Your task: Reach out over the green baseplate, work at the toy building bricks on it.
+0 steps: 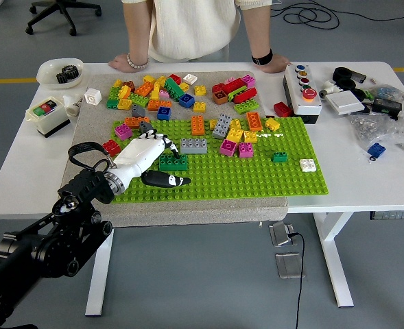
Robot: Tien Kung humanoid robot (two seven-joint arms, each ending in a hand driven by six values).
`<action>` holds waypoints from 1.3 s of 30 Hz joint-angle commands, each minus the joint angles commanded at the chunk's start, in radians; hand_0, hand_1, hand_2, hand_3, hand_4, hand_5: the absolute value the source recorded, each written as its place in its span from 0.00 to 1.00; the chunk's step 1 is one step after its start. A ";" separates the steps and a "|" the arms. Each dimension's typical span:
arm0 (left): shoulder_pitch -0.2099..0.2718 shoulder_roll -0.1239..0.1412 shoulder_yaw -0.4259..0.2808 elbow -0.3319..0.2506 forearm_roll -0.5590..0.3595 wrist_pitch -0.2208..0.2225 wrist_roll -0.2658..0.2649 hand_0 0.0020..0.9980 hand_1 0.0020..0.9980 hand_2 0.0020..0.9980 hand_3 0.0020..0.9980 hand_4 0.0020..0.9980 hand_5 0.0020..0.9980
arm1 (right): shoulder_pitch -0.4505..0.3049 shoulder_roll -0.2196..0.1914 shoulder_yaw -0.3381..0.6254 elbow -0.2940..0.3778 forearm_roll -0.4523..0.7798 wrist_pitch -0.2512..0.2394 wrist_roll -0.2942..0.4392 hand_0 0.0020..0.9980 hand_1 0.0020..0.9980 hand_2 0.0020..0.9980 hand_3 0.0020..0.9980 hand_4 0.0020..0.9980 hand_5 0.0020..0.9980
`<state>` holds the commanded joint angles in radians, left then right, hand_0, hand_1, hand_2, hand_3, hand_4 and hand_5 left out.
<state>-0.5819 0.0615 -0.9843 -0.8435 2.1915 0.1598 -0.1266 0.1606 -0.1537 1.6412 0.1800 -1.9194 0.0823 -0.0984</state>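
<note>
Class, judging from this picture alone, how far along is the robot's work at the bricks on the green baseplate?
Early. Done: some bricks already sit on the green baseplate, mostly along its far edge. In hand: the left hand lies over the plate's left end beside a dark green brick, holding nothing. Left: a loose brick pile waits on the mat beyond.
</note>
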 joint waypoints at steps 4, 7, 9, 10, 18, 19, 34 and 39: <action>0.000 -0.002 0.001 0.010 -0.001 0.000 0.000 1.00 0.92 0.82 0.60 1.00 0.66 | 0.001 0.001 -0.002 0.000 0.001 0.000 0.001 0.74 0.64 0.68 0.63 0.80 0.51; 0.001 -0.002 0.003 0.017 0.001 0.000 -0.001 1.00 0.92 0.82 0.60 1.00 0.66 | 0.001 0.001 -0.001 0.000 0.001 0.000 0.000 0.74 0.64 0.68 0.63 0.80 0.51; 0.001 -0.002 0.004 0.020 0.001 0.000 -0.002 1.00 0.92 0.82 0.60 1.00 0.66 | 0.001 0.001 -0.001 0.000 0.001 0.000 0.000 0.74 0.64 0.68 0.63 0.80 0.51; 0.000 -0.002 0.004 0.022 0.000 0.001 -0.002 1.00 0.92 0.82 0.61 1.00 0.68 | 0.001 0.000 -0.001 0.000 0.001 0.000 0.000 0.74 0.64 0.68 0.63 0.80 0.51; -0.005 -0.005 0.010 0.038 -0.003 0.005 -0.004 1.00 0.92 0.82 0.61 1.00 0.69 | 0.002 0.001 -0.002 0.000 0.004 0.000 0.001 0.74 0.64 0.68 0.63 0.80 0.51; -0.005 -0.006 0.011 0.040 -0.005 0.006 -0.004 1.00 0.92 0.82 0.61 1.00 0.69 | 0.002 0.001 -0.002 0.000 0.004 0.000 0.000 0.74 0.64 0.68 0.63 0.80 0.51; -0.019 -0.019 0.028 0.088 -0.011 0.018 -0.004 1.00 0.92 0.82 0.61 1.00 0.69 | 0.003 0.002 -0.004 0.000 0.005 0.000 0.000 0.74 0.64 0.68 0.63 0.80 0.51; -0.017 -0.019 0.034 0.092 -0.004 0.015 -0.001 1.00 0.92 0.82 0.61 1.00 0.69 | 0.003 0.001 -0.004 0.000 0.005 0.000 0.000 0.74 0.64 0.68 0.63 0.80 0.51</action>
<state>-0.5989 0.0420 -0.9498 -0.7518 2.1875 0.1745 -0.1276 0.1638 -0.1523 1.6370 0.1800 -1.9142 0.0822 -0.0987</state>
